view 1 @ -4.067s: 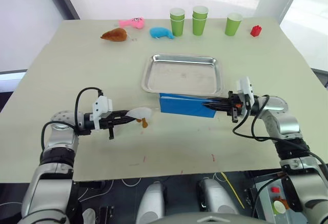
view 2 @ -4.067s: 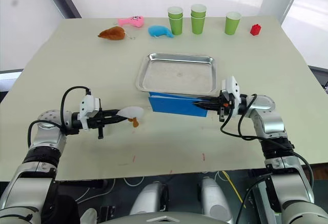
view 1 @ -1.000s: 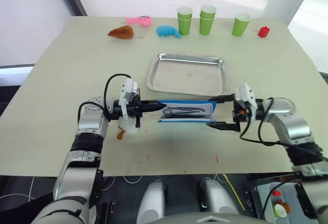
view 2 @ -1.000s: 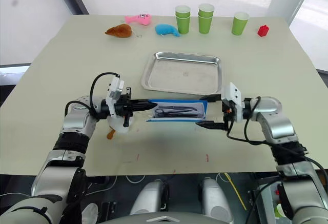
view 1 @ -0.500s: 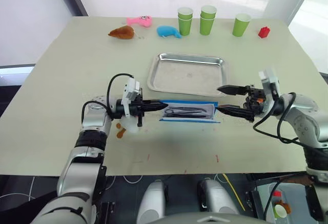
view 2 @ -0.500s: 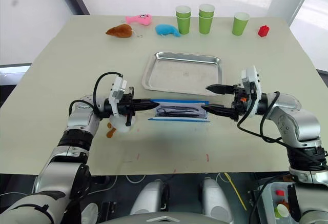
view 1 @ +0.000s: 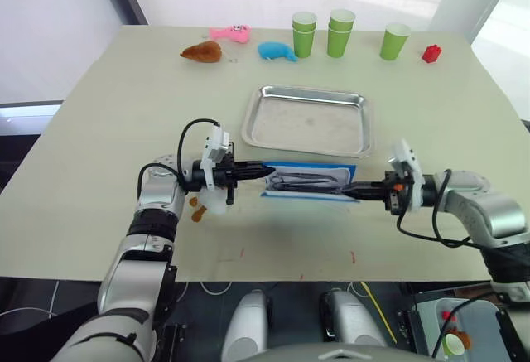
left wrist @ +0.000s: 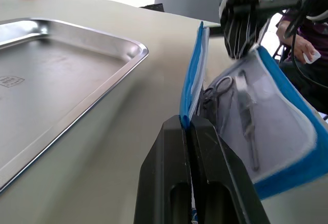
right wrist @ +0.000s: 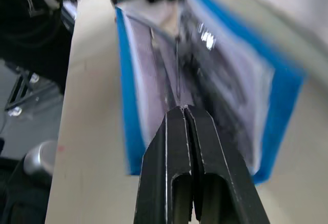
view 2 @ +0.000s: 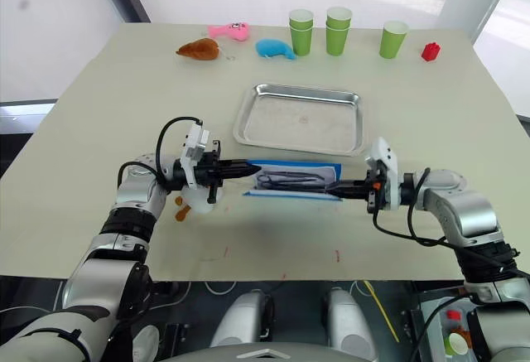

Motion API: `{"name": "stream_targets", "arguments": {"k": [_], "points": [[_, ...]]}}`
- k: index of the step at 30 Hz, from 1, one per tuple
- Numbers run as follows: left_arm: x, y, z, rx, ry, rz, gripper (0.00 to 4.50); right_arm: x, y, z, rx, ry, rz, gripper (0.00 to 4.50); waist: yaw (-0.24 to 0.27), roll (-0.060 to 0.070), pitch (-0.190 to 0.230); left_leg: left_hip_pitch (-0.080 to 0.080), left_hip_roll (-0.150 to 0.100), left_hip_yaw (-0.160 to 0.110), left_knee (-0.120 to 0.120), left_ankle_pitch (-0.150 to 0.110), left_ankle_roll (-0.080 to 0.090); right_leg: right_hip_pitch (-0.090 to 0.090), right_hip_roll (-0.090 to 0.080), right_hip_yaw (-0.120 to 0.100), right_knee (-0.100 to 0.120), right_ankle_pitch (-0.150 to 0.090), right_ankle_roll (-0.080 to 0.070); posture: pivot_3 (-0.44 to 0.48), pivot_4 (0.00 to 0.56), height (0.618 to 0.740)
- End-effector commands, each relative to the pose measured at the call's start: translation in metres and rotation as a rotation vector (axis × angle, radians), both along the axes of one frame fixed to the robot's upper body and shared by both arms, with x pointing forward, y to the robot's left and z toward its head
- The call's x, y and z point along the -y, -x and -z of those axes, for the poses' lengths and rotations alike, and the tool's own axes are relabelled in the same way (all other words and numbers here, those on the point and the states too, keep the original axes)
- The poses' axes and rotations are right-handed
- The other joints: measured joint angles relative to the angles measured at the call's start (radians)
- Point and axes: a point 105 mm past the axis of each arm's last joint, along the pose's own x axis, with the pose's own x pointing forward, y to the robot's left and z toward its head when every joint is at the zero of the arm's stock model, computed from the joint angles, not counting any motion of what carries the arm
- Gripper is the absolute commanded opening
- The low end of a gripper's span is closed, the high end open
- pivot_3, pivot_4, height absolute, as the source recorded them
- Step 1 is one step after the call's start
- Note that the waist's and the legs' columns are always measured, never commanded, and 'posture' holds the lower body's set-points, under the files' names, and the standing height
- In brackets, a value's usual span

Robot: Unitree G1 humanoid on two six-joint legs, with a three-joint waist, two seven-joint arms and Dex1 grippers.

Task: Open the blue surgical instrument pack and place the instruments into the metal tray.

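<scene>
No text or number is showing clearly enough to be read. The metal tray [left wrist: 61, 75] is carrying a small stamped mark on its floor, seen in the left wrist view, but its letters are staying too small to make out. The blue surgical instrument pack [view 1: 308, 181] is showing no lettering that I can read.

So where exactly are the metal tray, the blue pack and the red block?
metal tray [view 1: 308, 122], left eye view, bare floor of the tray.
blue pack [view 1: 347, 169], left eye view, its blue edge.
red block [view 1: 431, 54], left eye view, its middle.
</scene>
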Motion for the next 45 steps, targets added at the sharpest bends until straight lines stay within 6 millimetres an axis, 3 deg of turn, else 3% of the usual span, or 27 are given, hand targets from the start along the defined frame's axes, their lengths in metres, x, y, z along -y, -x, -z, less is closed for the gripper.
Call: {"name": "stream_targets", "arguments": {"k": [1,10,18,31,45], "points": [[0.002,0.001,-0.001,-0.057,0.018,0.016,0.00,0.003,0.008,0.008,0.007,0.053,-0.037,0.04,0.001,0.000,0.000,0.000,0.000,0.000,0.000,0.000,0.000,0.000,0.000,0.000,0.000,0.000,0.000,0.000,0.150,0.740],[0.001,-0.014,0.018,-0.240,-0.047,-0.082,0.00,0.005,0.031,0.043,-0.076,0.133,-0.091,0.04,0.001,0.000,0.000,0.000,0.000,-0.001,0.000,0.000,0.000,0.000,0.000,0.000,0.000,0.000,0.000,0.000,0.150,0.740],[0.012,-0.043,0.032,-0.433,-0.098,-0.263,0.00,0.005,0.032,0.052,-0.063,0.172,-0.095,0.04,0.002,-0.001,-0.001,0.002,0.000,-0.002,0.001,0.000,0.000,0.002,0.001,-0.001,0.000,0.000,0.000,0.000,0.150,0.740],[0.022,-0.037,0.058,-0.611,-0.248,-0.261,0.00,0.003,0.037,0.061,-0.063,0.200,-0.107,0.04,0.001,-0.002,-0.005,0.002,-0.001,-0.003,0.001,0.000,0.000,0.003,0.001,-0.002,0.000,0.000,0.000,0.000,0.150,0.740],[0.022,-0.028,0.062,-0.651,-0.262,-0.207,0.00,0.006,0.044,0.048,-0.068,0.206,-0.144,0.04,0.002,-0.003,-0.007,0.002,-0.001,-0.003,0.001,0.000,0.000,0.004,0.000,-0.002,-0.001,0.000,0.000,0.000,0.150,0.740]]}}
